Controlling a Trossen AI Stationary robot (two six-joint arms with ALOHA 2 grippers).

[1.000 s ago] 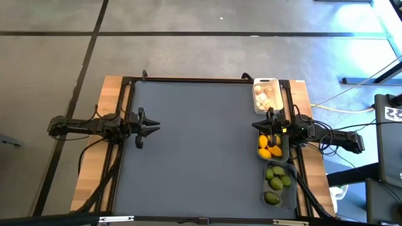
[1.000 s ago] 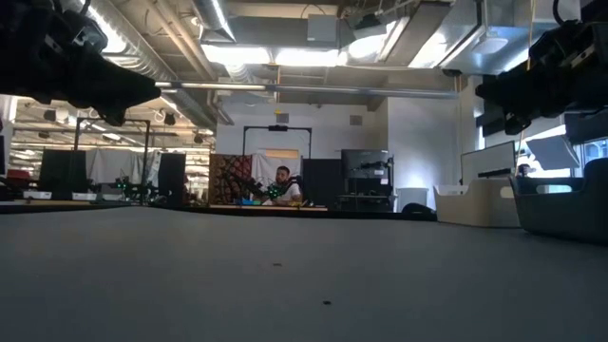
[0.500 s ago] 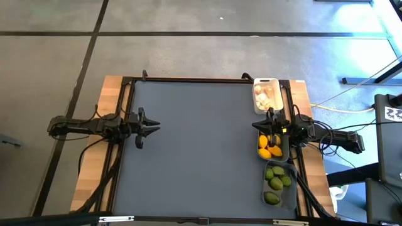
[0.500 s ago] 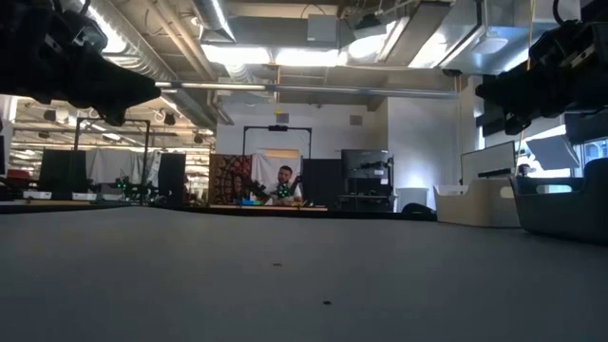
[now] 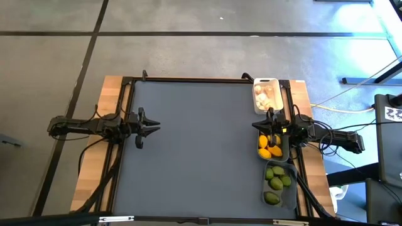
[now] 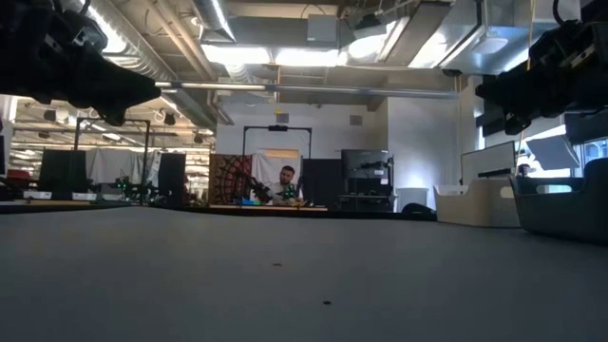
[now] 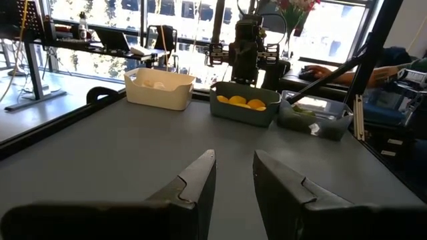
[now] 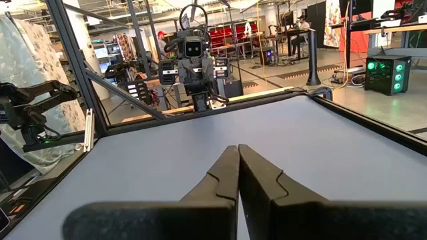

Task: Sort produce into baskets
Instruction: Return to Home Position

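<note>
Nearest in the left wrist view, the left gripper [image 7: 233,157] is held level well above the left side of the table [image 5: 201,157], with its two fingers apart and nothing between them. Compared with one second ago it has not moved, and no piece of produce has moved either. I judge from this that the sorting is finished and both arms already rest at home, because no fruit lies loose on the dark mat.

Across the bare mat, the three baskets stand in one row along the right edge of the table. They are set end to end, each with its long axis running along that edge and its long side turned to the left arm. The translucent grey basket [image 5: 293,188] holds the limes [image 5: 276,179]. The dark grey-green basket [image 5: 287,150] in the middle holds the lemons [image 5: 267,150], and the white basket [image 5: 266,82] at the other end holds the garlic bulbs [image 5: 265,95].

The right gripper [image 5: 259,126] hovers above the middle basket and points toward the table's centre; its fingers are pressed together and carry nothing. Far behind, in the low view, a person [image 6: 285,182] sits in the room
</note>
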